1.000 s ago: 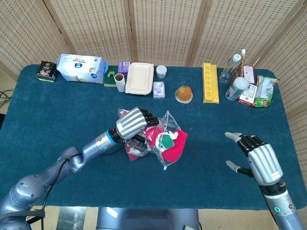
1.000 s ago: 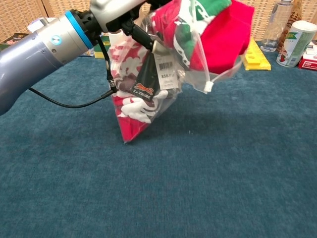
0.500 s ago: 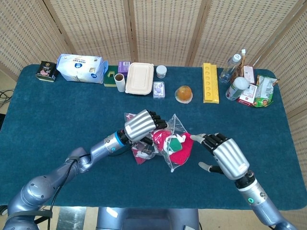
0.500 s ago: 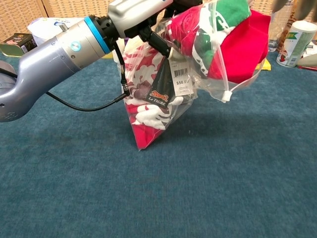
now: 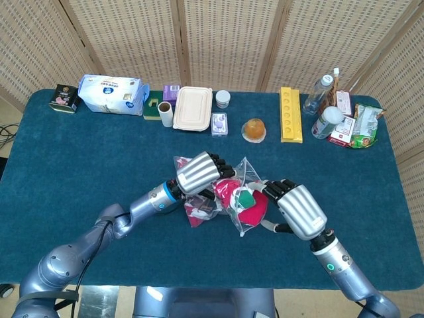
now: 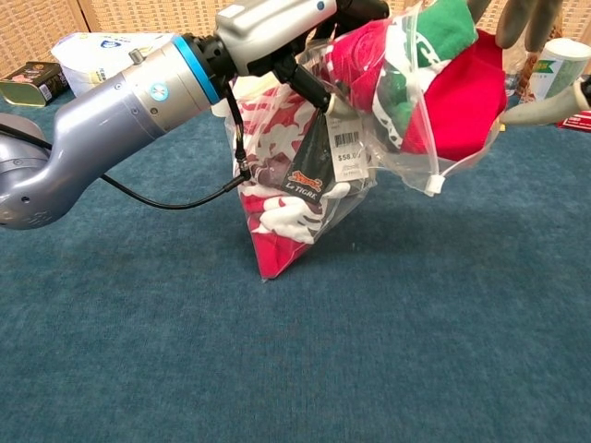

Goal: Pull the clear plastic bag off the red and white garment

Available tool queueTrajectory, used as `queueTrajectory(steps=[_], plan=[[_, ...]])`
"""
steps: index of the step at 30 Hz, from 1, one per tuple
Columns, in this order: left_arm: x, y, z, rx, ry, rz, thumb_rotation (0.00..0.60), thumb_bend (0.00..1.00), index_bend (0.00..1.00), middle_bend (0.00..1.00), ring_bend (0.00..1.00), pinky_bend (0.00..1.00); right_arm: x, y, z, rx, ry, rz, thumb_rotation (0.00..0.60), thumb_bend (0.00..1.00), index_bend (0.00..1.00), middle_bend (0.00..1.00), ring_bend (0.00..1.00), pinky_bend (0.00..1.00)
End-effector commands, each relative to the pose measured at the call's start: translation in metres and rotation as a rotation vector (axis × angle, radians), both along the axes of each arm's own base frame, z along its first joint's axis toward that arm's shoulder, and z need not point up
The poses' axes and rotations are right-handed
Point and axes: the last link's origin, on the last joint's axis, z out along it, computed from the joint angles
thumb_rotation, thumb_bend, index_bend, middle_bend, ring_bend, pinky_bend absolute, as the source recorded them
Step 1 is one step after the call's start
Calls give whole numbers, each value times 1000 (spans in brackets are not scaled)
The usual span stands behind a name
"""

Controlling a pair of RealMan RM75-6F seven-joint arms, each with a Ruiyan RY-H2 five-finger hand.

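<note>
The clear plastic bag (image 5: 244,199) (image 6: 406,138) hangs above the blue table with the red and white garment (image 5: 199,211) (image 6: 282,203) inside it. A white price tag shows through the plastic. The garment's red and green end (image 5: 252,209) (image 6: 457,92) bulges out of the bag's open side to the right. My left hand (image 5: 199,172) (image 6: 295,18) grips the bag's top from the left and holds it up. My right hand (image 5: 296,209) is at the red end; its fingers (image 6: 522,26) are spread above and beside the fabric, not closed on it.
Along the table's far edge stand a tissue pack (image 5: 109,93), a white lunch box (image 5: 193,108), a yellow tray (image 5: 290,114), a bottle (image 5: 318,94) and snack packets (image 5: 361,126). A black cable (image 6: 166,198) loops under my left forearm.
My right hand has come in from the right front edge to the bag's red end. My left hand has carried the bag slightly to the right and still grips it.
</note>
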Motion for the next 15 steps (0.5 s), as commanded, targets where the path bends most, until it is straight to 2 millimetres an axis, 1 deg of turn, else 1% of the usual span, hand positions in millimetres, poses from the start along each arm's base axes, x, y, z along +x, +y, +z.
queueTrajectory(steps=[1, 4, 7, 11, 15], plan=[[1, 0, 0, 12, 0, -2, 600, 433, 808, 697, 688, 715, -1, 0, 3, -6, 1, -3, 600, 44, 213, 344, 432, 434], [-1, 3, 2, 32, -3, 6, 600, 434, 808, 697, 688, 715, -3, 3, 10, -28, -12, -14, 600, 43, 180, 330, 418, 421], [-1, 4, 3, 40, -8, 11, 600, 436, 807, 697, 688, 715, -3, 4, 11, -37, -19, -15, 600, 43, 118, 294, 395, 406], [-1, 5, 5, 50, -15, 15, 600, 437, 807, 697, 688, 714, -3, 3, 8, -30, -35, -27, 600, 43, 37, 257, 372, 398], [1, 5, 5, 52, -26, 18, 600, 438, 807, 697, 688, 712, -2, 1, 3, -16, -36, -36, 600, 44, 2, 240, 361, 395]])
